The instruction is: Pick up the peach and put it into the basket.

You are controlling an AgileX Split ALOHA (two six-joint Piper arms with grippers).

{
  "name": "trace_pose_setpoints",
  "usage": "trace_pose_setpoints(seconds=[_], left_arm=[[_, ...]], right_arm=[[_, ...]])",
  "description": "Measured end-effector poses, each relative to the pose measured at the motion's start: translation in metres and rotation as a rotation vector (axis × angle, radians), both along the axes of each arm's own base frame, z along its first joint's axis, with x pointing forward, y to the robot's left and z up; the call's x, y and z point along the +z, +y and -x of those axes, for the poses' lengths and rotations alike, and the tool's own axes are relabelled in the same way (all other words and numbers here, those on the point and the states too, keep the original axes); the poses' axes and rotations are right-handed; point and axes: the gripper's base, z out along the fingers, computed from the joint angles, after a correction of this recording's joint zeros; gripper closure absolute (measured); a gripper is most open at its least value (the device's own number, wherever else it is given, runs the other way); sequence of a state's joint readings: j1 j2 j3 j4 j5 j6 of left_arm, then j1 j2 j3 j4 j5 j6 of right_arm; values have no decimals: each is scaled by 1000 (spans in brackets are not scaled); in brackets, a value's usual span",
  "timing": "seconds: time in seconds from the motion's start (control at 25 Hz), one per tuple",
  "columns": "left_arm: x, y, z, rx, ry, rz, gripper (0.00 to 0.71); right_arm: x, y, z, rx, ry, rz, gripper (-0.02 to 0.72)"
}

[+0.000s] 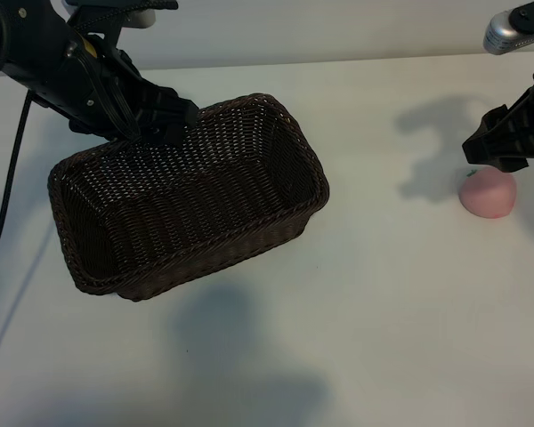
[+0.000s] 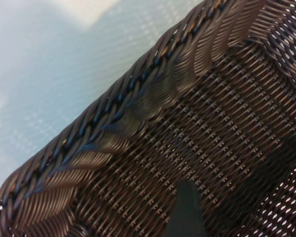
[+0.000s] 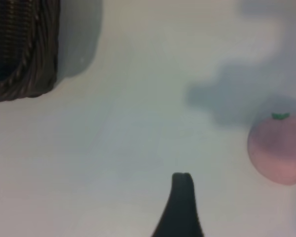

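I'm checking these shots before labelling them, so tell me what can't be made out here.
- Right gripper, exterior view: cut off by the picture's right edge, above the small round pale-pink peach; contact unclear.
- Left gripper, exterior view: dark against the dark-brown woven wicker basket's far rim; fingertips indistinct.
- Left wrist view: only basket weave and one finger.
- Peach, right wrist view: cut by the edge.

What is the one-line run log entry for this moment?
peach: on table | basket: empty | right end effector: closed, above peach | left end effector: at basket rim
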State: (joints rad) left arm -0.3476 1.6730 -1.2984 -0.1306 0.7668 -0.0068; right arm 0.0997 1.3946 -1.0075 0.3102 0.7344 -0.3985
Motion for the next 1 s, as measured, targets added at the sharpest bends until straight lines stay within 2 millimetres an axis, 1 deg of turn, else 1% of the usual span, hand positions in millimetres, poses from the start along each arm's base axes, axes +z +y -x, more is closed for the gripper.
trace_pose_setpoints(seconds=[0.2,0.32,0.4,0.52,0.68,0.8,0.92,1.0], left_arm=[[1,-1,-3,4,-39,10,122],[-1,5,0,31,20,-6,122],[-4,15,3,69,72,-44,122],[-6,35,17,163,90,-87,122],[-4,52,51,295,66,-89,122],[-16,61,70,421,62,-85,122],[-39,69,79,538,67,-105,122],[-46,72,80,585,47,-108,122]], right_arm=[[1,0,-1,-4,-12,0,110],[1,0,-2,-8,-26,0,110],[1,0,-2,-9,-29,0,110],[1,0,-2,-9,-30,0,110],[2,0,-3,-10,-33,0,110],[2,0,-3,-11,-36,0,110],[2,0,-3,-11,-36,0,110],[2,0,-3,-11,-36,0,110]])
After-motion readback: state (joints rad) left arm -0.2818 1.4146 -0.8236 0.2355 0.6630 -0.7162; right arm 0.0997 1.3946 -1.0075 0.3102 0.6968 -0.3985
